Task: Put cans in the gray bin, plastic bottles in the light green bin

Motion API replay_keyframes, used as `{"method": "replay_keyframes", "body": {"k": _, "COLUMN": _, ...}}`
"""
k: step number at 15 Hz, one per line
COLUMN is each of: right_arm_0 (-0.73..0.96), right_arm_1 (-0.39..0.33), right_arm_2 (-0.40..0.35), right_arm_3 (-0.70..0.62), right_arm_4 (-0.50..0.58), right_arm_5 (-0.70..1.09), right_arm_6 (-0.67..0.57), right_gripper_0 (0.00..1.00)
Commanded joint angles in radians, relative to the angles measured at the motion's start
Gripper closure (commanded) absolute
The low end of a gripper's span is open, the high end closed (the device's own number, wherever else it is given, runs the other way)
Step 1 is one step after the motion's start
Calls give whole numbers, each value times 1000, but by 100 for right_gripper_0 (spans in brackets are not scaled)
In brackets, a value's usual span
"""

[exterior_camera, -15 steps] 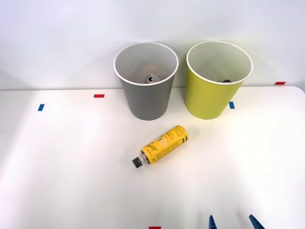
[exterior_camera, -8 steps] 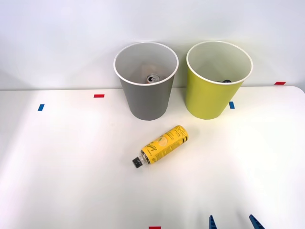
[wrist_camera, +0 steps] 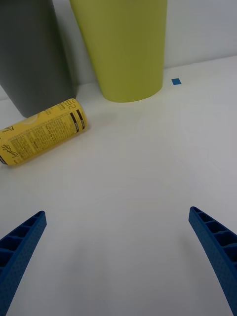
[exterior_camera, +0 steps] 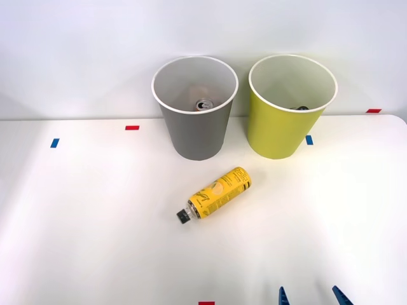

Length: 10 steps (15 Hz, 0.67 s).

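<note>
Nothing has moved since the earlier frames: the bottle, both bins and the right hand sit exactly where they were. On the white table (exterior_camera: 76,222) a plastic bottle (exterior_camera: 216,194) with a bright yellow label lies on its side near the middle, its black cap (exterior_camera: 183,217) pointing to the near left and its base toward the far right. It rests just in front of the two bins, touching neither.

At the far side stands the gray bin (exterior_camera: 195,111), upright, with a white rim; the silver top of a can (exterior_camera: 204,104) shows deep inside it. To its right, close beside it but apart, stands the light green bin (exterior_camera: 287,108), also upright, with a small dark item just visible over its near rim that I cannot identify.

Low at the near right edge of the front view, the right hand (exterior_camera: 307,296) shows only the tips of its blue ribbed fingers (exterior_camera: 282,295), spread wide and holding nothing. From the wrist view the fingers (wrist_camera: 215,247) stand far apart over bare table, with the bottle (wrist_camera: 44,131) lying well ahead of them.

Small red and blue tape marks (exterior_camera: 131,128) dot the table.
</note>
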State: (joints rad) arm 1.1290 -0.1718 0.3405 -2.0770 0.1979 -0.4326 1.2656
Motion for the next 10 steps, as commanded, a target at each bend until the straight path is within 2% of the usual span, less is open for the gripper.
{"method": "replay_keyframes", "body": {"k": 1, "right_arm_0": 0, "right_arm_1": 0, "right_arm_2": 0, "right_arm_3": 0, "right_arm_4": 0, "right_arm_5": 0, "right_arm_6": 0, "right_gripper_0": 0}}
{"method": "replay_keyframes", "body": {"k": 10, "right_arm_0": 0, "right_arm_1": 0, "right_arm_2": 0, "right_arm_3": 0, "right_arm_4": 0, "right_arm_5": 0, "right_arm_6": 0, "right_gripper_0": 0}}
